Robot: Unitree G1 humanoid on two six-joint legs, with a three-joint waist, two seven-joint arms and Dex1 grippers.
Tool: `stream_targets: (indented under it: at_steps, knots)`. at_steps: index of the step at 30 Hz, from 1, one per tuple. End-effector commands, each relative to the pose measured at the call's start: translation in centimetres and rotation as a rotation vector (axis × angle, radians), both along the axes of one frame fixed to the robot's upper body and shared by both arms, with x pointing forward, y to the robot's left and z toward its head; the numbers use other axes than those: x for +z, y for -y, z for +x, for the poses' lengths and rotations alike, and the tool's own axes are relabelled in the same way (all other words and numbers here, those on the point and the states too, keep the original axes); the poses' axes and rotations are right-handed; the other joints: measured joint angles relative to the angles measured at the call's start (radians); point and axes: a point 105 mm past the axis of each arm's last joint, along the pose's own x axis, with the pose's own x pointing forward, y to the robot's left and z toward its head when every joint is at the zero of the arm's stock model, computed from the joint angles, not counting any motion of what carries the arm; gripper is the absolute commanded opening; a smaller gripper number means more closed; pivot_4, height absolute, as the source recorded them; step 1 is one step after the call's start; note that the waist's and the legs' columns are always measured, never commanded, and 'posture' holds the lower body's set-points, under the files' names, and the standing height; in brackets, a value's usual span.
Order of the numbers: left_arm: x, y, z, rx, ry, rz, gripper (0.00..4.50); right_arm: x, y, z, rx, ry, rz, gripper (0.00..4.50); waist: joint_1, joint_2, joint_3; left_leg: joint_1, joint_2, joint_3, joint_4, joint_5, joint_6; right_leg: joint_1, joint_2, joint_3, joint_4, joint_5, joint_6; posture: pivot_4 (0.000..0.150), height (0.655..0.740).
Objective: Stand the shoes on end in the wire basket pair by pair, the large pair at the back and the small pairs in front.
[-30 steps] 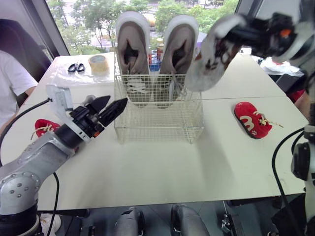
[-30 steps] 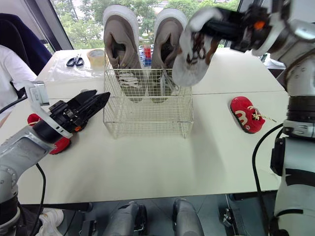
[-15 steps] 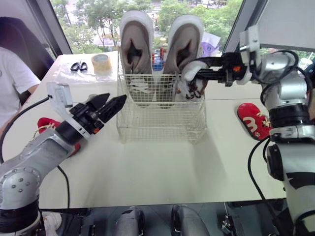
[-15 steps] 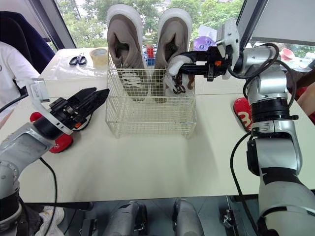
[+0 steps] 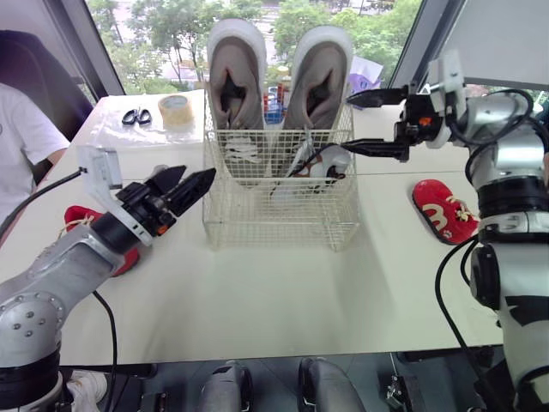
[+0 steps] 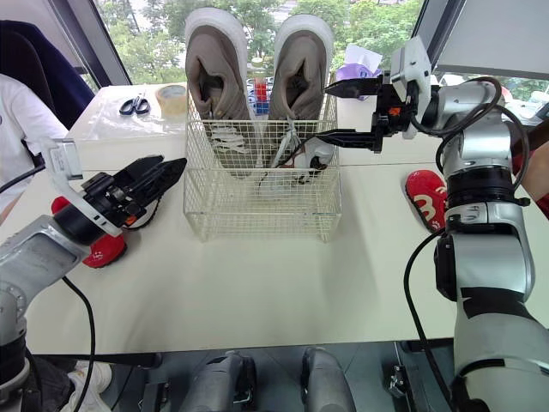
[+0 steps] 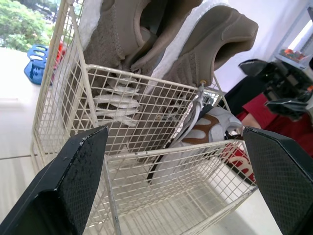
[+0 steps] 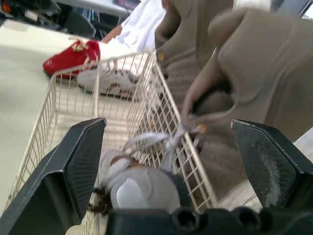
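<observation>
The right end effector (image 5: 347, 124) is spread wide and empty at the right rim of the cream wire-grid basket (image 5: 274, 219). Just below its lower finger, a small shoe (image 5: 324, 163) of smooth white leather with brown patches leans tilted in the basket's front right part, laces trailing. Behind it the large taupe suede-like pair (image 5: 236, 81), with thick white soles, stands on end. The left end effector (image 5: 199, 178), also spread and empty, points at the basket's left wall from nearby. A rounded red shoe (image 5: 440, 209) lies on the pale bench (image 5: 283, 300), outside the basket and well apart from the right end effector.
</observation>
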Motion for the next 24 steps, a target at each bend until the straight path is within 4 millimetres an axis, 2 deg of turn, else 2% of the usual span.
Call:
stream_targets:
  at_steps: [1, 3, 4, 7, 12, 15, 16, 17, 20, 24]
  knots:
    - [1.7, -1.8, -0.1, 0.05, 0.054, -0.001, 4.5, 6.4, -0.1, -4.6, 0.092, 0.107, 0.15, 4.42, 0.003, 0.001, 0.0, -0.001, 0.0, 0.0, 0.0, 0.0, 0.0, -0.002, 0.0, 0.0, 0.001, 0.0, 0.0, 0.15, 0.74]
    - [2.6, -3.3, 0.4, 0.102, 0.073, -0.013, 4.5, 7.2, -0.5, -5.9, 0.122, 0.103, 0.185, 4.42, 0.003, 0.0, 0.0, -0.002, 0.0, -0.001, -0.001, 0.0, 0.0, -0.003, 0.0, 0.0, 0.002, 0.0, 0.0, 0.15, 0.74]
    - [3.3, -4.7, 0.9, 0.157, 0.083, -0.012, 4.5, 7.2, -0.9, -6.7, 0.142, 0.096, 0.174, 4.42, 0.003, 0.0, 0.0, -0.002, 0.0, -0.001, -0.001, 0.0, -0.001, -0.002, 0.0, -0.001, 0.001, 0.0, 0.0, 0.15, 0.74]
    - [4.9, -7.8, 2.1, 0.288, 0.107, 0.002, 4.5, 6.1, -1.9, -7.8, 0.138, 0.08, 0.08, 4.42, 0.001, 0.0, 0.0, -0.001, 0.0, -0.001, -0.001, -0.003, 0.004, -0.002, 0.0, -0.001, 0.001, 0.0, 0.0, 0.15, 0.74]
    - [5.5, -9.0, 3.2, 0.335, 0.123, 0.049, 4.5, 4.4, -2.0, -7.6, 0.1, 0.034, 0.01, 4.42, 0.003, 0.0, 0.0, -0.001, 0.0, 0.0, 0.0, -0.003, 0.005, -0.002, 0.0, -0.001, 0.001, 0.0, 0.0, 0.15, 0.74]
    - [4.6, -12.2, 5.1, 0.561, 0.056, 0.14, 4.5, 3.1, -2.3, -8.9, 0.144, -0.054, -0.045, 4.42, 0.006, 0.0, 0.0, -0.002, 0.0, 0.001, 0.0, 0.0, 0.0, -0.002, 0.0, -0.001, 0.001, 0.0, 0.0, 0.15, 0.74]
    - [4.3, -12.8, 5.5, 0.581, 0.024, 0.143, 4.5, 2.6, -2.5, -9.4, 0.165, -0.083, -0.069, 4.42, 0.005, 0.0, 0.0, -0.002, 0.0, 0.001, -0.001, 0.0, 0.0, -0.003, 0.0, -0.001, 0.001, 0.0, 0.0, 0.15, 0.74]
    - [3.6, -13.4, 6.3, 0.599, -0.029, 0.208, 4.5, 1.2, -3.0, -10.2, 0.197, -0.131, -0.136, 4.42, 0.006, 0.0, 0.0, -0.002, 0.0, 0.001, -0.001, 0.0, 0.001, -0.003, 0.0, -0.001, 0.001, 0.0, 0.0, 0.15, 0.74]
    - [1.8, -13.6, 8.1, 0.548, -0.18, 0.343, 4.5, -2.3, -4.1, -12.0, 0.261, -0.215, -0.279, 4.42, 0.005, -0.002, -0.001, -0.002, 0.0, 0.0, -0.001, -0.003, 0.005, -0.003, 0.0, -0.001, 0.001, 0.0, 0.0, 0.15, 0.74]
    - [1.1, -12.6, 10.8, 0.447, -0.265, 0.443, 4.5, -4.6, -4.9, -12.2, 0.257, -0.203, -0.34, 4.42, 0.017, -0.003, -0.001, -0.002, 0.0, 0.001, 0.0, -0.003, 0.005, -0.002, 0.0, -0.001, 0.001, 0.0, 0.0, 0.15, 0.74]
